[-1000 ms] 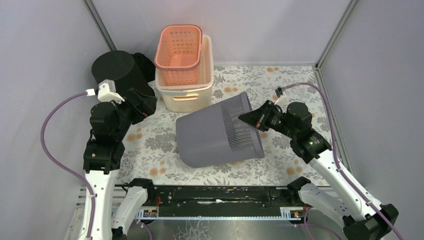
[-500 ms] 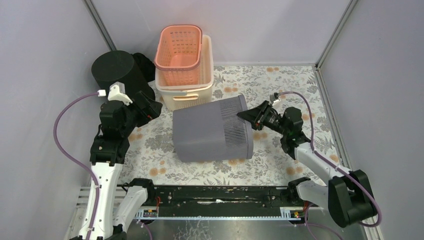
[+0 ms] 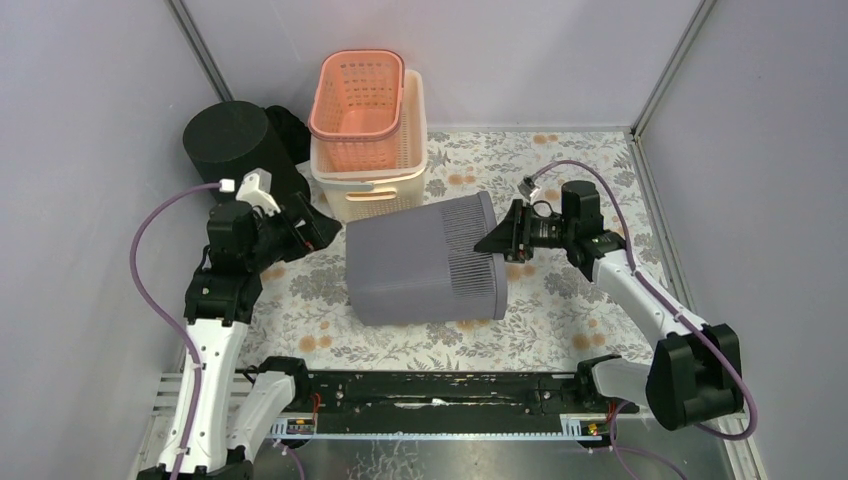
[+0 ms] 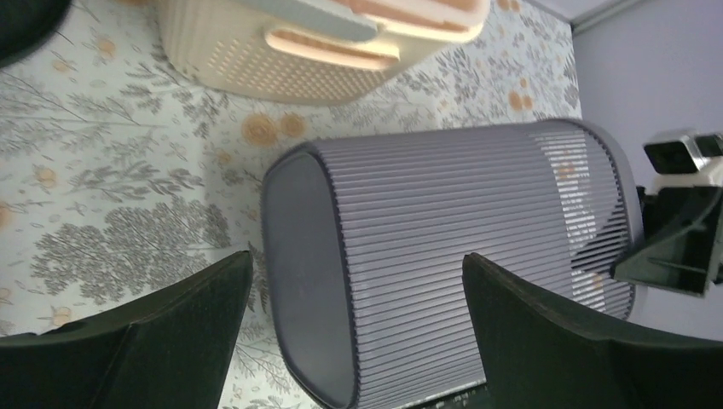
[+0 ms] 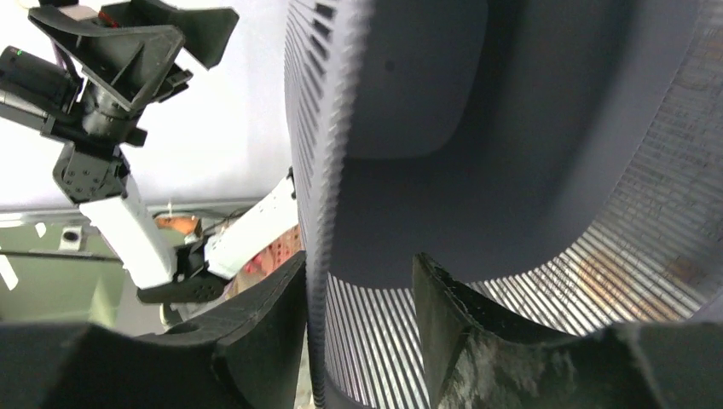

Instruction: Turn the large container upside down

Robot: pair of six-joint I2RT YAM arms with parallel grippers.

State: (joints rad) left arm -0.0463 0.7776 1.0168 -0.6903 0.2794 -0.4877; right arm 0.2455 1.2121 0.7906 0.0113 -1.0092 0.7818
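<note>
The large grey ribbed container [image 3: 420, 265] lies on its side on the floral cloth, closed base to the left, open mouth to the right. My right gripper [image 3: 497, 243] is at the mouth. In the right wrist view its jaws [image 5: 358, 264] straddle the upper rim wall [image 5: 328, 170], one finger outside against the ribs, the other inside with a gap, so it is open. My left gripper [image 3: 318, 232] is open and empty, just left of the base. In the left wrist view [image 4: 358, 258] the container [image 4: 443, 230] lies ahead between the spread fingers.
A cream basket [image 3: 370, 185] with a pink basket [image 3: 358, 95] nested in it stands just behind the container. A black cylindrical bin [image 3: 235, 140] stands at the back left, behind my left arm. Grey walls enclose the table on three sides.
The container has dropped from a tilt to lying flat on its side and shifted slightly left. The right gripper went down with its rim. The left gripper has moved right, toward the base.
</note>
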